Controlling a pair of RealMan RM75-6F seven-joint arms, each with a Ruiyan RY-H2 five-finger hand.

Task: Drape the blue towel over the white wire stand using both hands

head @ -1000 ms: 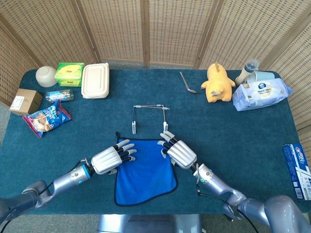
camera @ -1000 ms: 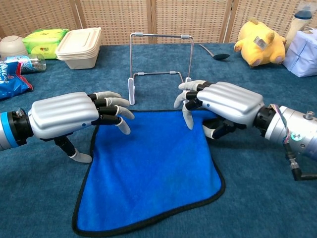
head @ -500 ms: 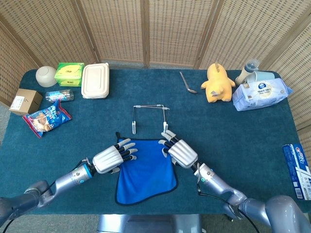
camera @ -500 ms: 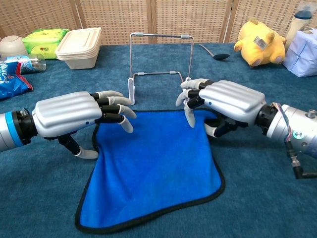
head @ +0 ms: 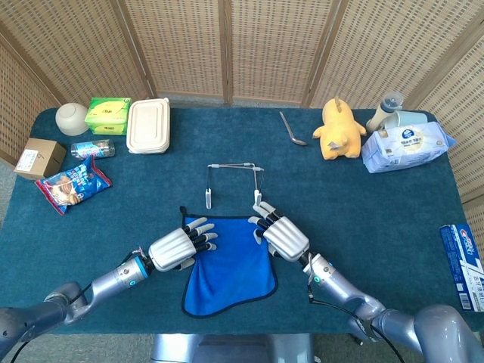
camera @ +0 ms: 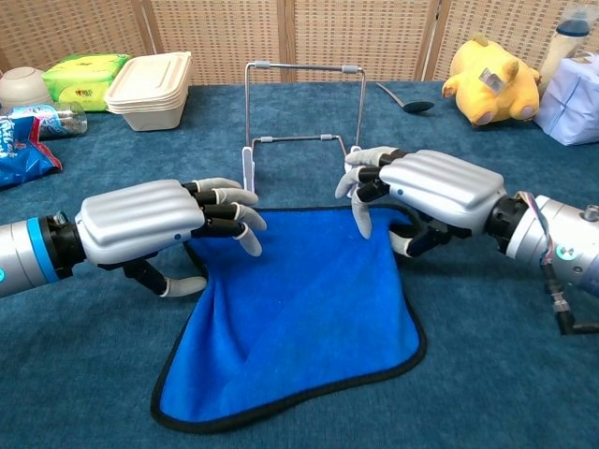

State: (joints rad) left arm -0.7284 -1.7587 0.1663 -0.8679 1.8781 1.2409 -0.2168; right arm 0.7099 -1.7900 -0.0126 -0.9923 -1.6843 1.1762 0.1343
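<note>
Both robot hands on blue towel [camera: 299, 309]: grasp unclear | wire stand [camera: 301, 108] just beyond | spoon [head: 291, 130], plush [head: 338, 128] far

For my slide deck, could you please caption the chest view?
Both hands, left and right, at the blue towel's far corners before the white wire stand.

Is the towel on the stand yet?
Not yet. The towel lies on the table in front of the stand, which is bare. In hand: the left hand and right hand are at its two far corners, and its left edge is bunching up. I can't tell if either has a grip. Left: lifting and draping it.
</note>
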